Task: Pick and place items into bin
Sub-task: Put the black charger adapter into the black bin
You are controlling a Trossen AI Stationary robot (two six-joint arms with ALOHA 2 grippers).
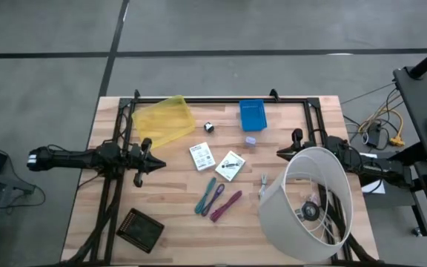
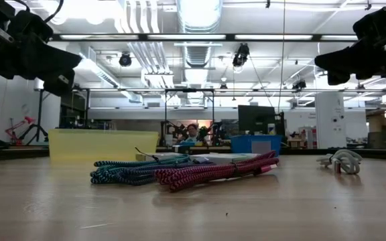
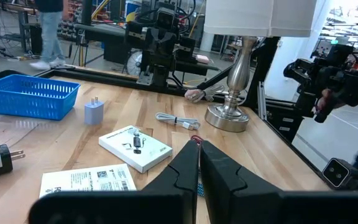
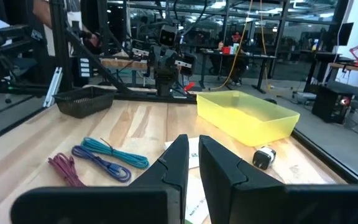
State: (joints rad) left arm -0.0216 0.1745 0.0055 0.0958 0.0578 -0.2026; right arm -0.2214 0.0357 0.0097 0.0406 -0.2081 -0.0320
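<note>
Overhead, we see both arms stretched level above the worktop (image 1: pixel 176 222), each aimed inward. The left pincer (image 1: pixel 156 165) hangs by the yellow bin (image 1: pixel 163 120), fingers pressed together on nothing; the right pincer (image 1: pixel 282 153), also closed and empty, sits beside the lampshade (image 1: pixel 302 204). Between them lie the teal cable (image 1: pixel 205 196), purple cable (image 1: pixel 215 198) and magenta cable (image 1: pixel 226 205), long axes running diagonally. Two white packets (image 1: pixel 201 156) lie just beyond; their print is unreadable.

Coiled cables (image 1: pixel 218 199), two packets (image 1: pixel 215 161) flat mid-table.
</note>
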